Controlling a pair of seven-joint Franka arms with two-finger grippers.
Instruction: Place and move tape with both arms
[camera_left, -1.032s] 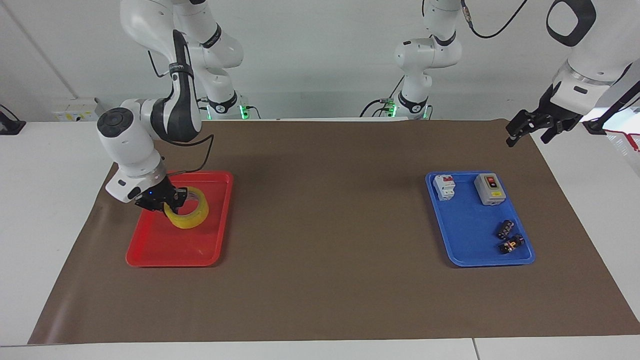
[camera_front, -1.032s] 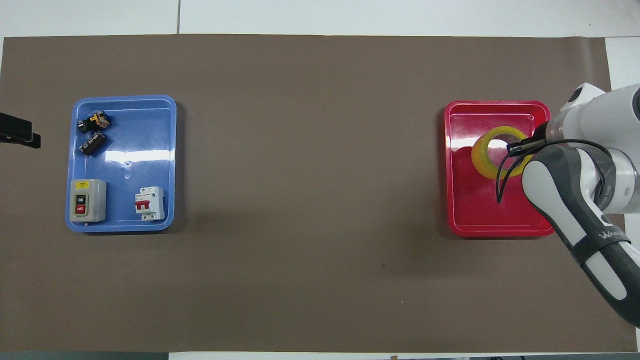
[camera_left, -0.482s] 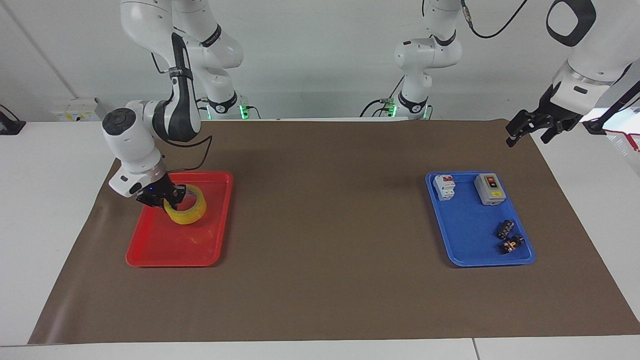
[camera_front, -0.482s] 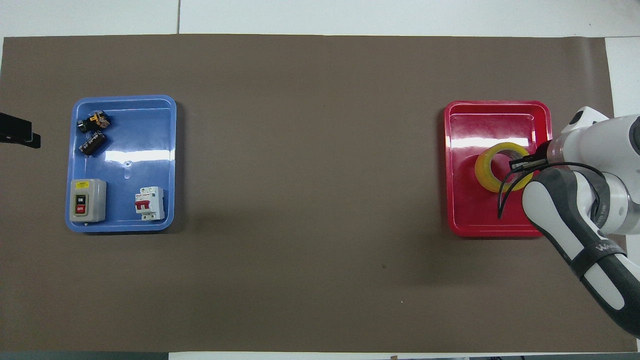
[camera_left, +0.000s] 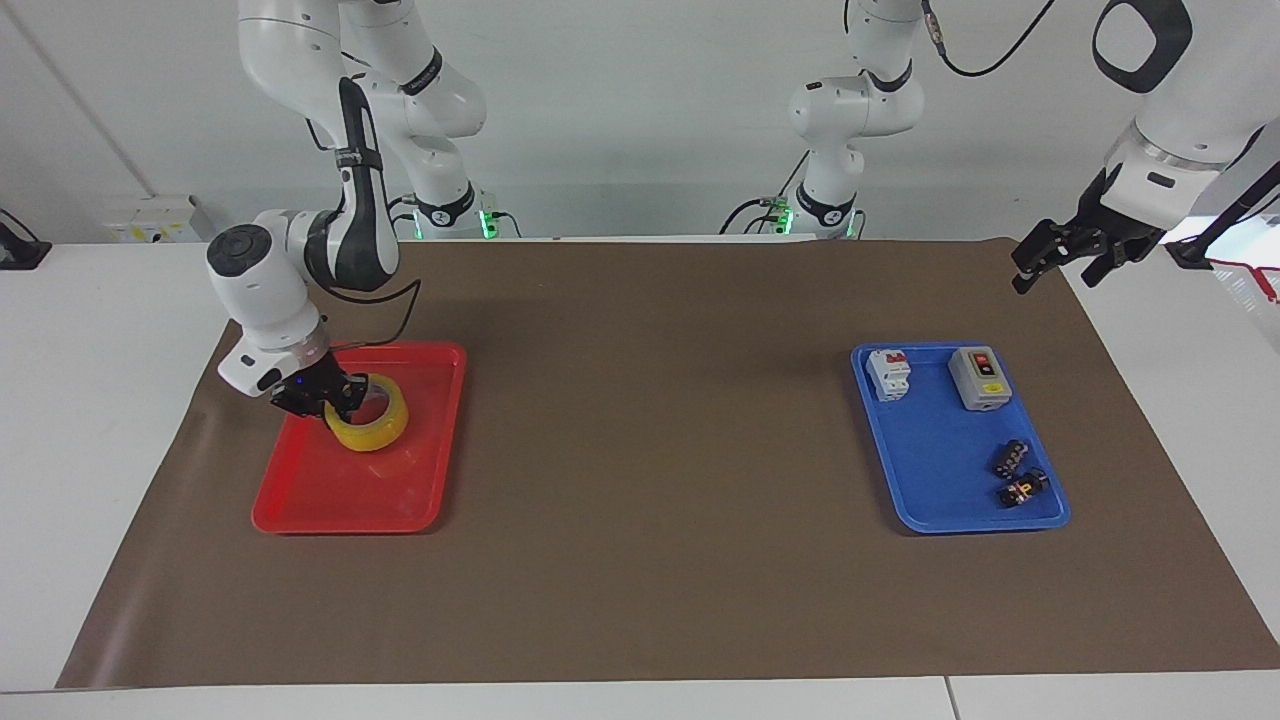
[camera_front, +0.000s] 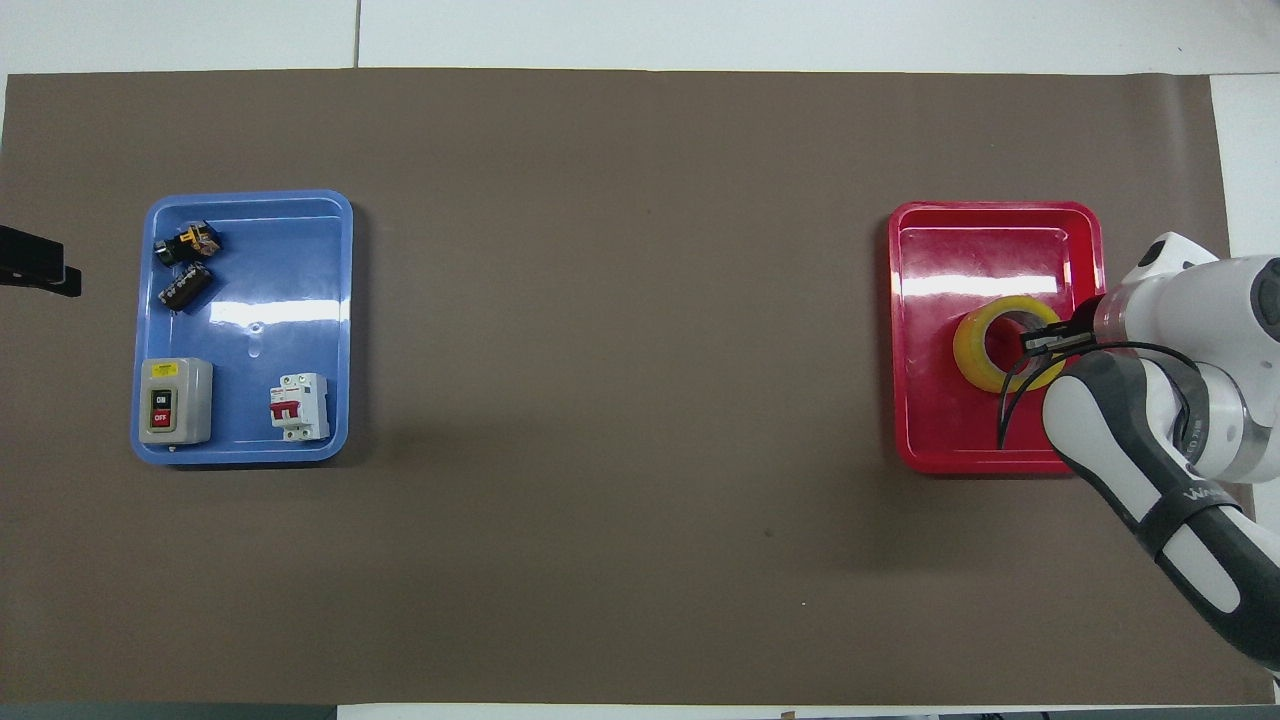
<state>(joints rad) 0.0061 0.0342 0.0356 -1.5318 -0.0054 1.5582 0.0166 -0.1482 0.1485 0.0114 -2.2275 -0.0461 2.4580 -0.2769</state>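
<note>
The tape (camera_left: 375, 422), a yellow roll with a pale core, is in the red tray (camera_left: 340, 500), toward the robots' side of it. My right gripper (camera_left: 335, 397) is shut on the roll's rim, one finger inside the ring (camera_front: 985, 345) and one outside. The roll sits low and almost level; I cannot tell whether it touches the tray floor. In the overhead view the right gripper (camera_front: 1040, 342) reaches in over the tray's edge (camera_front: 1000, 462). My left gripper (camera_left: 1060, 262) waits open in the air over the mat's corner at the left arm's end, holding nothing; only its tip (camera_front: 35, 272) shows from overhead.
A blue tray (camera_left: 940, 500) at the left arm's end holds a white circuit breaker (camera_left: 888, 374), a grey on/off switch box (camera_left: 979, 378) and two small dark parts (camera_left: 1016, 472). A brown mat (camera_left: 650, 450) covers the table between the trays. Two smaller white arms (camera_left: 830, 120) stand at the robots' edge.
The right gripper has carried the tape toward the robots within the red tray, and the roll has gone from tilted to nearly level. The left arm has not moved.
</note>
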